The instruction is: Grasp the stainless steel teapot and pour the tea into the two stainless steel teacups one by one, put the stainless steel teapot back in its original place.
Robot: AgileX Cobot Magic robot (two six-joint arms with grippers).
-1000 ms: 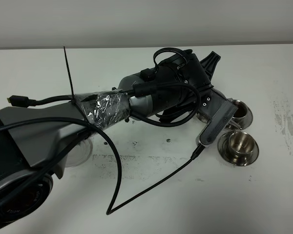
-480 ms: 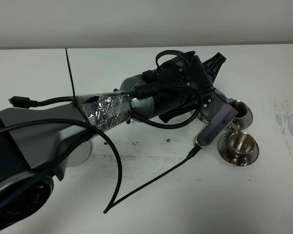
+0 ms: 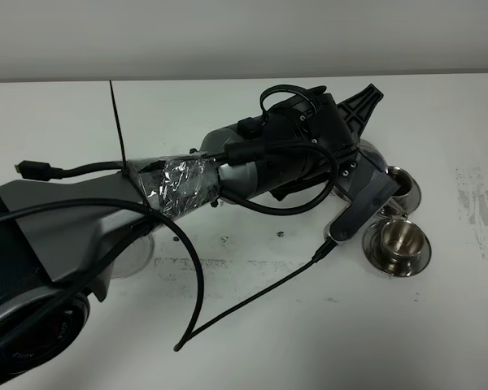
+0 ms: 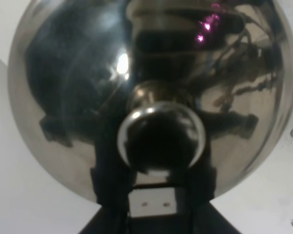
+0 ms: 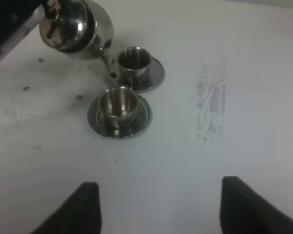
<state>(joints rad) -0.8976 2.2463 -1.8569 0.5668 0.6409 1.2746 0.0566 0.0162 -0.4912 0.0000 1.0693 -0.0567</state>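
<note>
Two cameras differ: from the high one the left arm hides most of the stainless steel teapot (image 5: 75,27), while the right wrist camera shows it tilted aloft, spout (image 5: 107,61) beside the farther teacup (image 5: 133,59). One teapot; two teacups, the nearer teacup (image 5: 118,102) alongside, each on a saucer (image 5: 95,119). The left gripper (image 3: 359,106) is clamped on the teapot. The right gripper (image 5: 158,204) has its fingers (image 5: 88,204) spread wide, holding nothing.

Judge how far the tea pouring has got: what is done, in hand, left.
Done: the left gripper, jaws shut, holds the stainless steel teapot. In hand: the pot is tipped, its spout between the far teacup and the near teacup. Left: the near one looks empty and the far one is unclear. The pot must then go back.
</note>
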